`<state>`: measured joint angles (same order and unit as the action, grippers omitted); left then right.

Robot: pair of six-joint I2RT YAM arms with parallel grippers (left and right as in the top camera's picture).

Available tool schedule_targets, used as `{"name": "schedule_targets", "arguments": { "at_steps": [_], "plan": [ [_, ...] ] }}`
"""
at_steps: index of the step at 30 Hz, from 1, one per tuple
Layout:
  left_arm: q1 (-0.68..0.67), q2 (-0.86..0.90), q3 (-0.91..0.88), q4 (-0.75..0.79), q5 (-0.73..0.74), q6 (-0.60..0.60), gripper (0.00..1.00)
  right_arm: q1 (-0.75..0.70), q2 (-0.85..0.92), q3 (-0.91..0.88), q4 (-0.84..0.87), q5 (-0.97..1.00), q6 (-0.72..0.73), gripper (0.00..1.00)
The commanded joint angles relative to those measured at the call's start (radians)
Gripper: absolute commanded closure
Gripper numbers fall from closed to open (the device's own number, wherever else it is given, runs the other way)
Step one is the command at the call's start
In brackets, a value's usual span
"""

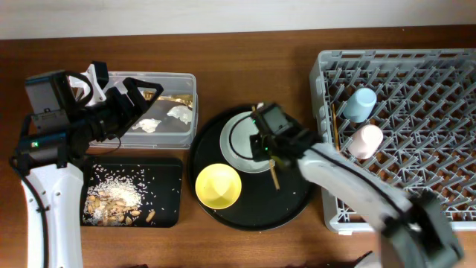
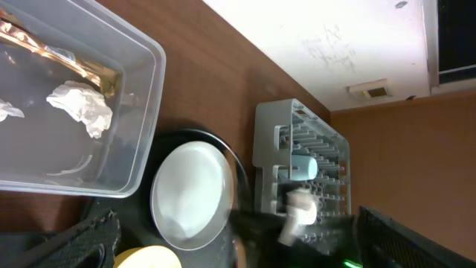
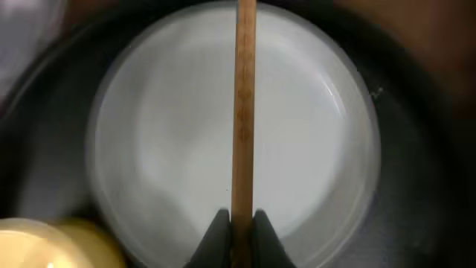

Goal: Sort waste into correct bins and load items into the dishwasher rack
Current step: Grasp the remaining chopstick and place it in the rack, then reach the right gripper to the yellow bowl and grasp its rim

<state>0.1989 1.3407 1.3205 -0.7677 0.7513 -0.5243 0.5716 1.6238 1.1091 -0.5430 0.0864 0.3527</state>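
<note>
My right gripper (image 1: 272,154) (image 3: 241,227) is shut on a wooden chopstick (image 1: 275,177) (image 3: 243,104) over the pale round plate (image 1: 239,149) (image 3: 163,141) on the round black tray (image 1: 294,201). A yellow bowl (image 1: 218,186) (image 3: 44,242) sits beside the plate. My left gripper (image 1: 143,100) is open and empty above the clear tub (image 1: 190,82) (image 2: 145,149), which holds a gold foil wrapper (image 1: 177,97) (image 2: 44,56) and white tissue wads (image 1: 179,113) (image 2: 83,106). The grey rack (image 1: 416,179) (image 2: 271,126) holds a light blue cup (image 1: 362,104) (image 2: 303,167) and a pink cup (image 1: 366,141).
The shallow black tray (image 1: 167,190) at front left holds beige food scraps with white crumbs (image 1: 115,199). A thin brown stick (image 1: 335,132), perhaps the other chopstick, lies in the rack's left side. The plate (image 2: 190,193) and bowl (image 2: 149,258) also show in the left wrist view.
</note>
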Motion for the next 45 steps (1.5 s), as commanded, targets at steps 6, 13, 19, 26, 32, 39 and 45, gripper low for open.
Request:
{"name": "schedule_targets", "arguments": {
  "at_steps": [6,13,19,26,32,39,45],
  "plan": [
    [0.005,0.0,0.007,-0.001,0.008,-0.005,0.01,-0.201,-0.295,0.071,-0.245,0.106,-0.144,0.96],
    [0.005,0.0,0.007,-0.001,0.007,-0.005,0.01,-0.433,-0.253,0.069,-0.335,0.079,-0.192,0.96],
    [0.005,0.0,0.007,-0.001,0.008,-0.005,0.01,-0.481,-0.101,0.069,-0.276,0.016,-0.262,0.96],
    [0.005,0.0,0.007,-0.001,0.008,-0.005,0.01,-0.481,0.054,0.069,-0.233,0.035,-0.275,0.96],
    [0.005,0.0,0.007,-0.001,0.007,-0.005,0.01,-0.481,0.066,0.069,-0.227,0.05,-0.275,0.85],
    [0.005,0.0,0.007,-0.001,0.007,-0.005,0.01,-0.481,0.06,0.122,-0.253,0.05,-0.275,0.66],
    [0.005,0.0,0.007,-0.001,0.007,-0.005,0.01,-0.48,0.032,0.396,-0.52,-0.012,-0.274,0.65]
  ]
}}
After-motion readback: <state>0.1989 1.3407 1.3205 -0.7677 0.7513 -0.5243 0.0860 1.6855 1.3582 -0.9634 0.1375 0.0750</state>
